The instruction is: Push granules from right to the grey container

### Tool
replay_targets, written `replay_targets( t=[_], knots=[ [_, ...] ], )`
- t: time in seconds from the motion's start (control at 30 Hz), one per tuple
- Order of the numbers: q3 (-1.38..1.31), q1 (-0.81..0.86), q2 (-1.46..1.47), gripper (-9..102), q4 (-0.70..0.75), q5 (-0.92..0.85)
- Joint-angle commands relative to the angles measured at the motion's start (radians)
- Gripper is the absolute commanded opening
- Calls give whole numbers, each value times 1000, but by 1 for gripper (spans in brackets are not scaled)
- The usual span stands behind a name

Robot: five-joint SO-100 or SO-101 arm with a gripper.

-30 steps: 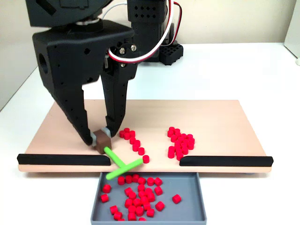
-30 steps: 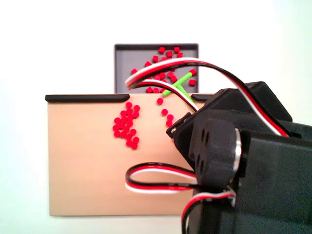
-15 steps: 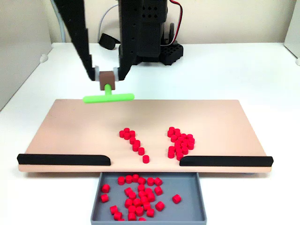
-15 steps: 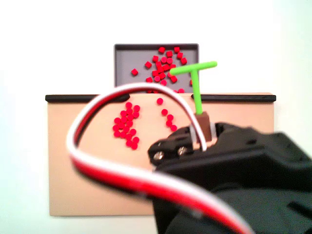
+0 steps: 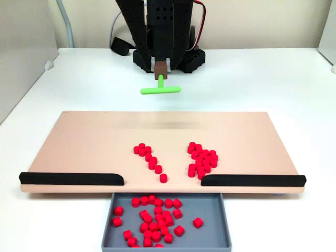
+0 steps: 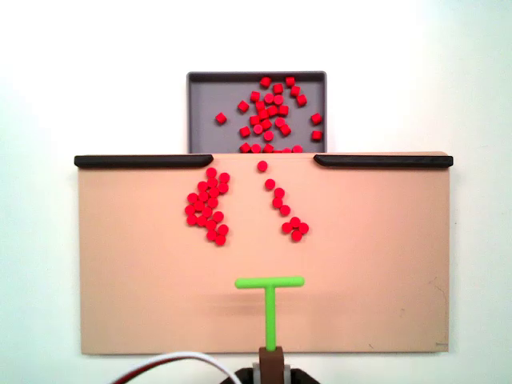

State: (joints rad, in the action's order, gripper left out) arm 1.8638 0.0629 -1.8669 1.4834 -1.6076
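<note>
In a fixed view from the front, I had the black arm's pincer point(image 5: 161, 67) raised at the far side of the white table point(image 5: 262, 79), its two fingers pinching a small brown block point(image 5: 161, 66) that carried the green T-shaped plastic stick point(image 5: 160, 89). The stick hung with its crossbar lowest, above the far part of the wide tan board point(image 5: 84, 142) and clear of it. On the board the tiny bright red granules point(image 5: 202, 160) lay in two groups: a denser cluster on the right of this view, just behind the right black strip point(image 5: 253, 180), and a thin slanting line point(image 5: 149, 157) nearer the middle. The left black strip point(image 5: 71, 179) had none near it. Below the gap between the strips sat the shallow grey rectangular plastic tray point(image 5: 223, 220), with many granules already inside it.

In a fixed view from above, the tray point(image 6: 204, 104) lay at the top, touching the board's edge, red blocks scattered through it. The denser cluster point(image 6: 206, 206) showed to the left here, the thin line point(image 6: 282, 204) to the right. The green stick point(image 6: 270, 308) stood over the board's near part, well apart from both groups, its brown block point(image 6: 272, 364) held at the bottom edge.

I could read no writing or brand marks anywhere.
</note>
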Motion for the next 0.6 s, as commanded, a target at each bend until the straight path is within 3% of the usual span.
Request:
replay_targets(
  t=[0.0, 0.57],
  knots=[
    [35, -8, -71, 0, -8, 23],
    [58, -58, -98, 1, 5, 98]
  ],
)
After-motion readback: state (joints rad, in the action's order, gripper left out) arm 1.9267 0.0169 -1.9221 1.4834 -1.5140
